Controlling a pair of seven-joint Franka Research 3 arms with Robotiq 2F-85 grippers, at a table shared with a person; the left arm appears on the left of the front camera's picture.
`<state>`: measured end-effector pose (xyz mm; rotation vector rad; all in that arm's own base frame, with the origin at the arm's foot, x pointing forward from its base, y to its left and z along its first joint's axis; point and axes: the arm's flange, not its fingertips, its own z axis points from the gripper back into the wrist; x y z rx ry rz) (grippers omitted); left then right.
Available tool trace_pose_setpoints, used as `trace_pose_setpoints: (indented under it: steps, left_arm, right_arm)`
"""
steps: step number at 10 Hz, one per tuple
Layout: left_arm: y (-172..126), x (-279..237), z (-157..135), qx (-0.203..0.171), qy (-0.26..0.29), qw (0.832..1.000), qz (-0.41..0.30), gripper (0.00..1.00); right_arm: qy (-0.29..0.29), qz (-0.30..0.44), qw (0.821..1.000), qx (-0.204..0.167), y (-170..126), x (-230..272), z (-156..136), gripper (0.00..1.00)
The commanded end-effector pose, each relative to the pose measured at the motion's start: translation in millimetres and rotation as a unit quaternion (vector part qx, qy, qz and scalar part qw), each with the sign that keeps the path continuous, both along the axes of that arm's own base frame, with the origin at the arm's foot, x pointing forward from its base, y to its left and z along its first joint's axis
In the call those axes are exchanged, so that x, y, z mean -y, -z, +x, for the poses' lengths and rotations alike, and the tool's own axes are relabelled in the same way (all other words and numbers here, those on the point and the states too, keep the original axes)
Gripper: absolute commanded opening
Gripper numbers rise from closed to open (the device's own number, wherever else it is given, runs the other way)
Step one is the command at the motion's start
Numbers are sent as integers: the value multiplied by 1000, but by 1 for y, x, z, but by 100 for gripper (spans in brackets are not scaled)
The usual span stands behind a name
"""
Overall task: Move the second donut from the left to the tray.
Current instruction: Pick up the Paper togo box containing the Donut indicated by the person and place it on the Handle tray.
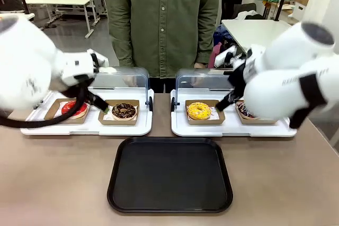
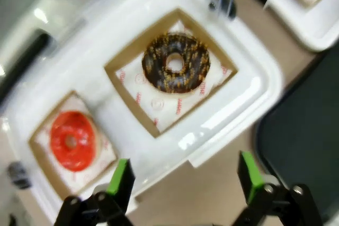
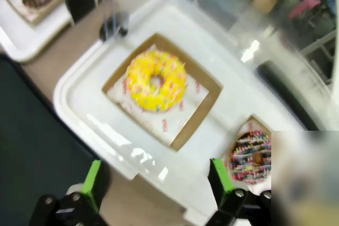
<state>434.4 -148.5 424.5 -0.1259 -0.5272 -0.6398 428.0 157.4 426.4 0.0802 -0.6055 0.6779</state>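
left claw (image 2: 184,162) spread wide, holding nothing, poised above the white display tray (image 2: 249,86). red donut (image 2: 72,140) sits leftmost; second donut from the left (image 2: 176,63) rests beside it in its cardboard holder (image 2: 143,39). black tray (image 1: 169,175) lies nearer me, centre table. right claw (image 3: 156,165) likewise parted, over the yellow donut (image 3: 156,80).

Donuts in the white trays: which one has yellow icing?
The third donut from the left: bright yellow, unlike the red donut, chocolate donut and colour-sprinkled donut.
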Motion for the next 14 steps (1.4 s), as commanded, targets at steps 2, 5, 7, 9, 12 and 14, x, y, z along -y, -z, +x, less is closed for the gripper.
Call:
trace_pose_setpoints:
  steps: [2,5,7,9,12,14]
  left_arm:
    - [-77,-73,26,-52,53,995,-59,100]
    - [-108,-175,29,-50,176,972,-145,100]
    - [-107,-234,11,-3,237,955,-177,100]
    - [-98,-283,-5,51,273,934,-224,100]
    - [-93,-290,-20,86,276,921,-263,100]
    - [-92,-285,-25,91,278,918,-267,100]
  right_arm:
    - [-38,74,996,-16,-78,102,30,100]
    - [-106,172,979,15,-87,239,51,100]
    - [-124,212,968,51,-69,307,41,100]
    - [-146,257,950,99,-53,352,28,100]
    - [-165,289,932,142,-37,374,20,100]
    - [-166,301,927,151,-42,376,-1,100]
